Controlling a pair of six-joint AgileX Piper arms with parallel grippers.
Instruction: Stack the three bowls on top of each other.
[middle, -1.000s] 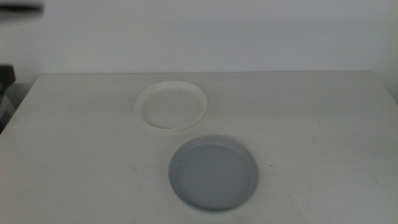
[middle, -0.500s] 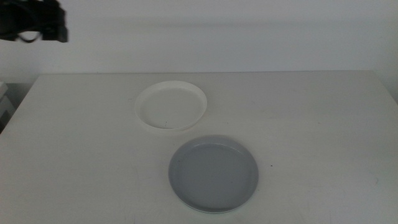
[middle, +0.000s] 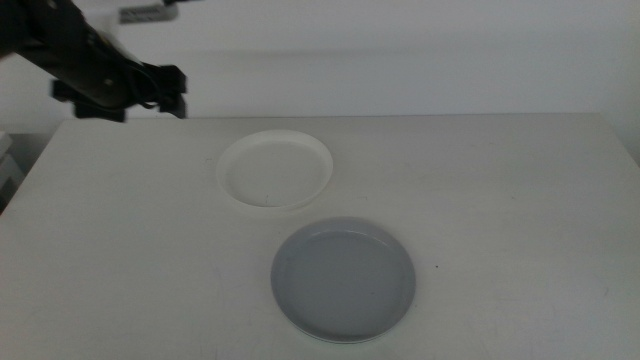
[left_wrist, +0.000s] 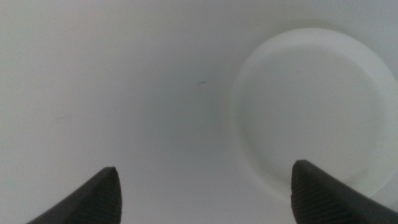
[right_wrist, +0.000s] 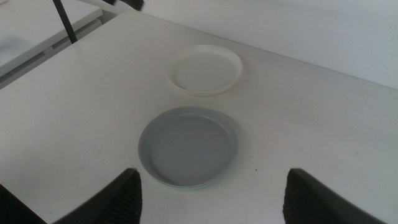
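White tabletop (middle: 500, 200), two bowls in plain sight, both resting on it.

Left gripper (middle: 165, 95): airborne over the far left part of the table, jaws set wide apart, nothing between them. Its wrist camera shows the white bowl (left_wrist: 311, 112) ahead of and below the jaws, toward the right-hand jaw, not yet reached.

White bowl (middle: 275, 169): upright, empty, near the middle of the far half of the table, to the right of the left gripper and apart from it.

Grey-blue bowl (middle: 343, 278): upright, nearer the camera and slightly right of the white one, close beside it without touching. A thin pale edge shows under its near rim in the middle view; whether this is the pale green bowl nested beneath cannot be settled from these pictures. No green bowl is otherwise visible.

Right gripper (right_wrist: 211, 193): waiting high and well back from both bowls, jaws spread, holding nothing.

Progress, as judged: the white bowl stands unstacked; stacking it with the grey-blue one remains, and the left gripper appears the one placed to fetch it.
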